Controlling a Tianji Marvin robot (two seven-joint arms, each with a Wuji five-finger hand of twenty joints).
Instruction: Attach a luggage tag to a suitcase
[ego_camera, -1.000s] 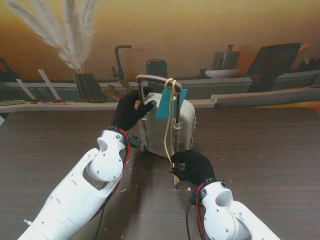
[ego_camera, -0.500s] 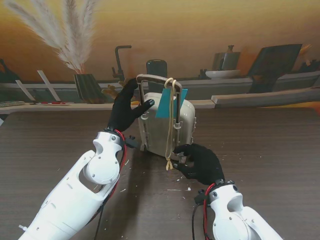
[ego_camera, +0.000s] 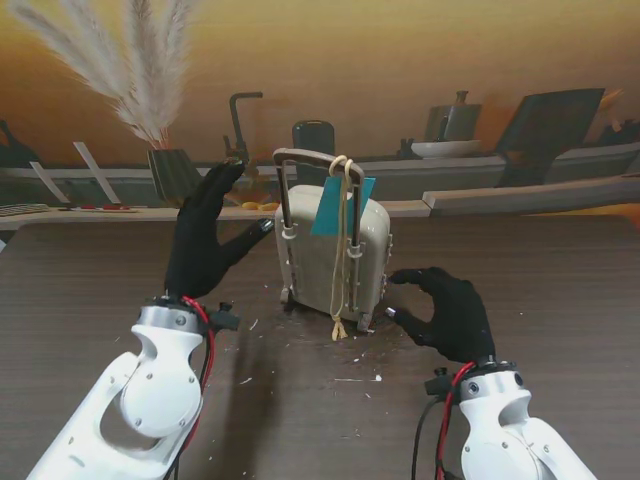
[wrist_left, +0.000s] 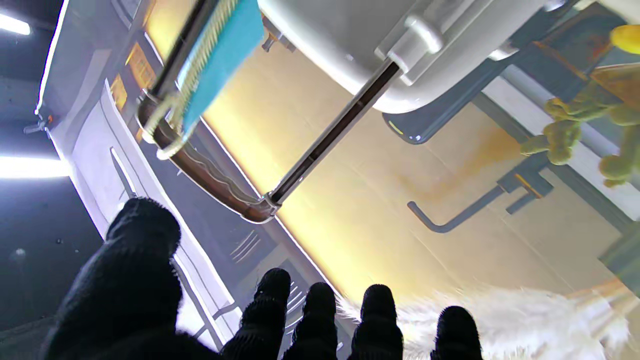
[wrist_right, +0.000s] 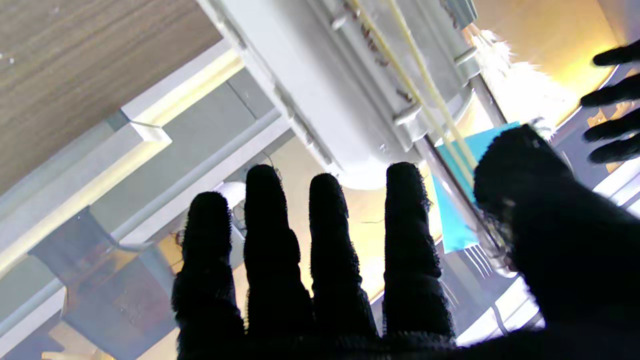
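So the suitcase is standing upright on the desk, pretty much dead center, with its pull handle extended up. The blue tag hangs off that handle on the right-hand side of the case, and its pale cord is looped over the handle bar and dangles down the front of the case, the loose end reaching the desk right at the case's base.

Left hand is off to the left of the suitcase, fingers spread, holding nothing. From the stand view one fingertip looks close to the case's upper left corner, but I can't tell if it's actually touching. Right hand is to the right of the case and a bit nearer to me, also splayed and empty, fingertips near the lower right corner but apart from it. The right wrist view shows the same: fingers fanned out with the case and tag beyond them.

My read: the attaching bit looks basically done, tag's on and both hands are clear. What's left is probably just pulling away without snagging that dangling cord or tipping the case, since nothing is steadying it.
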